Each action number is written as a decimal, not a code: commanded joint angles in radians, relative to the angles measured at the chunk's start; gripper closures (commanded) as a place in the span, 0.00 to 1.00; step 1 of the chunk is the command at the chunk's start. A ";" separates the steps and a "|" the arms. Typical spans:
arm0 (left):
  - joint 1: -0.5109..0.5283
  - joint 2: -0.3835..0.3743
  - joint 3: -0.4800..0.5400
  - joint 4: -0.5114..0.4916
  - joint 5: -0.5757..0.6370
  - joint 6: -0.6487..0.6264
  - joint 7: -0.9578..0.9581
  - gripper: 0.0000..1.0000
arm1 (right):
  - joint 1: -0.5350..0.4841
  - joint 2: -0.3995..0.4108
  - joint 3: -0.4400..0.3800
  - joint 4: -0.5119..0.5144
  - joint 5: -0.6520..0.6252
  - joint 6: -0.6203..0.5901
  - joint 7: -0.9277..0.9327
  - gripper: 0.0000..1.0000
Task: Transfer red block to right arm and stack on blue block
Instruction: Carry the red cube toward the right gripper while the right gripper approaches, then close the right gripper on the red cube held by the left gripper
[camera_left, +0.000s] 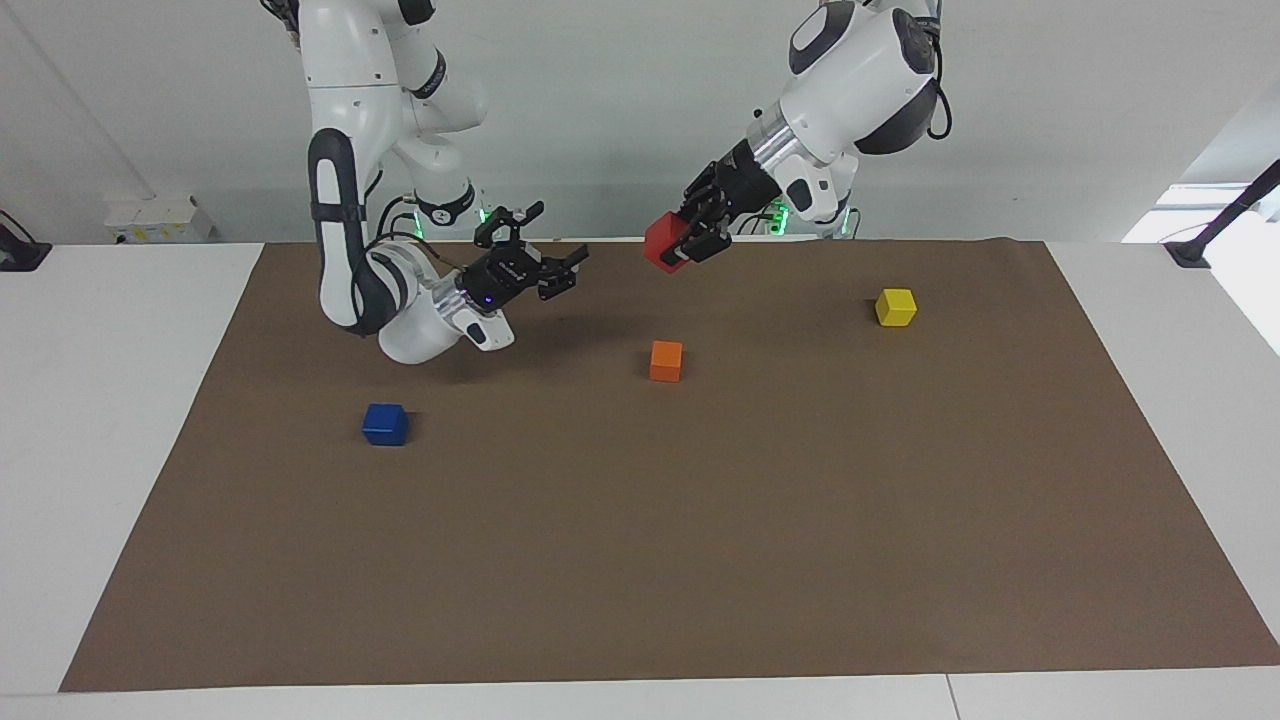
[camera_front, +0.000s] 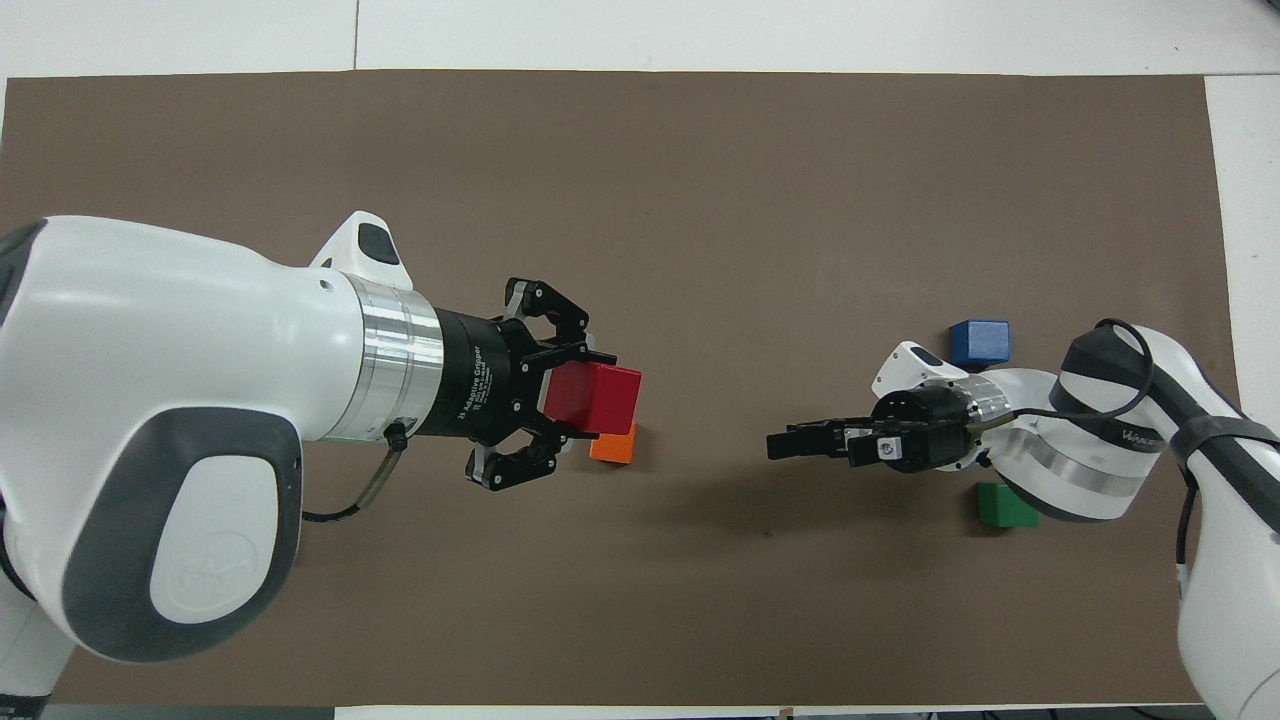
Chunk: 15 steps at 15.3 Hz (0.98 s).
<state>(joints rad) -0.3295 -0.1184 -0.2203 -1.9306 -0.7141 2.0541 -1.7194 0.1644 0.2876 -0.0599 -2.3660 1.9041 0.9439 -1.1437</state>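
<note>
My left gripper (camera_left: 682, 240) is shut on the red block (camera_left: 662, 243) and holds it in the air over the brown mat, above the orange cube in the overhead view (camera_front: 578, 396). The red block (camera_front: 598, 397) points toward my right gripper (camera_left: 558, 242), which is open, empty and raised, facing the block with a gap between them. In the overhead view the right gripper (camera_front: 778, 445) shows edge-on. The blue block (camera_left: 385, 424) sits on the mat toward the right arm's end, also visible in the overhead view (camera_front: 980, 342).
An orange cube (camera_left: 666, 360) lies mid-mat, partly covered by the red block in the overhead view (camera_front: 610, 450). A yellow cube (camera_left: 895, 307) lies toward the left arm's end. A green cube (camera_front: 1003, 506) lies partly under the right arm, nearer to the robots than the blue block.
</note>
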 joint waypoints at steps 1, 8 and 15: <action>-0.077 -0.081 0.010 -0.113 -0.028 0.089 -0.085 1.00 | 0.026 0.060 -0.001 0.013 0.061 -0.048 -0.050 0.00; -0.141 -0.090 0.009 -0.134 -0.028 0.112 -0.100 1.00 | 0.092 0.170 0.000 0.116 0.113 -0.040 -0.159 0.00; -0.181 -0.086 0.007 -0.180 -0.027 0.241 -0.098 1.00 | 0.122 0.170 0.023 0.131 0.220 -0.040 -0.153 0.00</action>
<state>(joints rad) -0.4835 -0.1765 -0.2243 -2.0677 -0.7187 2.2415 -1.8102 0.2790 0.4442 -0.0461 -2.2454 2.0858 0.9174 -1.2835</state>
